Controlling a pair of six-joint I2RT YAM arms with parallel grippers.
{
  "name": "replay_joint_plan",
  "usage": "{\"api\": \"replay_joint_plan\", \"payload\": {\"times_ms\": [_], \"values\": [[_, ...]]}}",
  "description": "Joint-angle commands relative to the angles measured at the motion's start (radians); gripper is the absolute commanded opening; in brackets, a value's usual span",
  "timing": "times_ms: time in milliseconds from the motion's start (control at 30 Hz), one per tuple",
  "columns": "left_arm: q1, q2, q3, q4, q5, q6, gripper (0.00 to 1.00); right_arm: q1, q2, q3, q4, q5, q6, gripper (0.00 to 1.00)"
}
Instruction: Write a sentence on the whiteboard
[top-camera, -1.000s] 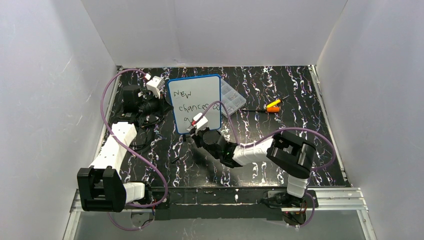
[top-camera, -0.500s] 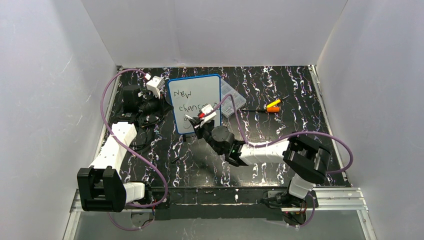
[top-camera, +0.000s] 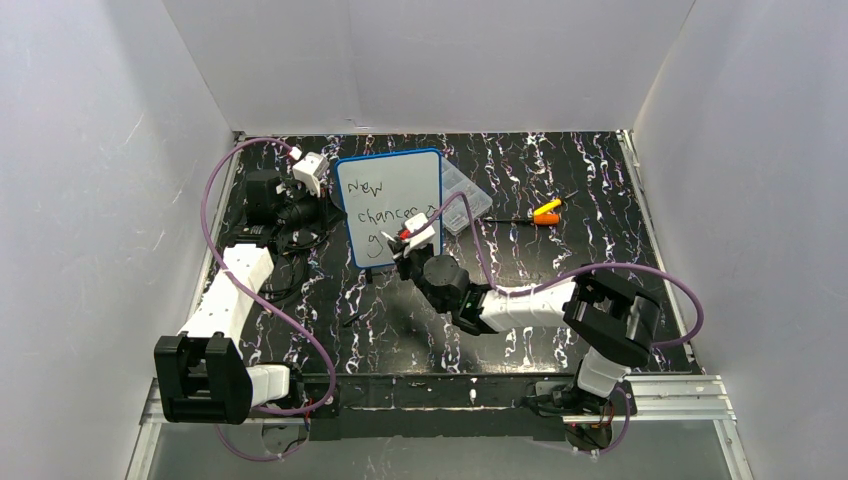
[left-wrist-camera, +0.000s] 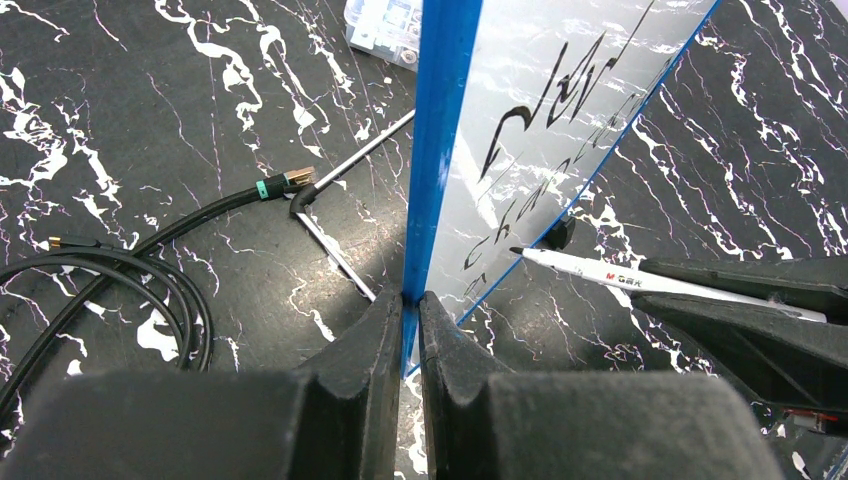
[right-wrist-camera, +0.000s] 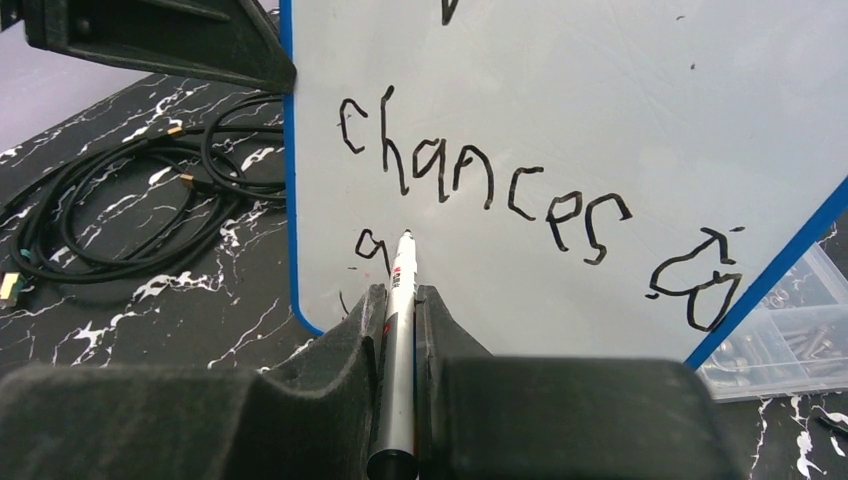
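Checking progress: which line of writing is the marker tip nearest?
The bottom line, a lone "g" under "chances"; the marker tip sits just right of it.

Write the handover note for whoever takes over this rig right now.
Left gripper: jaws shut on the blue edge of the small blue-framed whiteboard, propping it up.
Right gripper: jaws shut on the slim white marker pen, tip at the board.
Done: the black handwritten sentence reads "New chances", plus a "g" on line three.
Left: finish the third word.
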Motion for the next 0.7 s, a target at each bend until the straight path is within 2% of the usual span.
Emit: {"api": "replay_joint_plan", "payload": {"times_ms": [0, 467, 667], "values": [[-0.002, -0.010, -0.003, 0.018, 0.036, -0.003, 0.00, -0.001, 0.009, 0.001, 0.049, 0.049, -0.017, 0.01], [-0.002, -0.012, -0.004, 0.019, 0.035, -0.002, 0.00, -0.001, 0.008, -0.056, -0.016, 0.043, 0.028, 0.01], [-0.002, -0.012, -0.004, 0.019, 0.035, -0.003, 0.00, -0.001, 0.014, -0.032, -0.002, 0.051, 0.008, 0.01]]}}
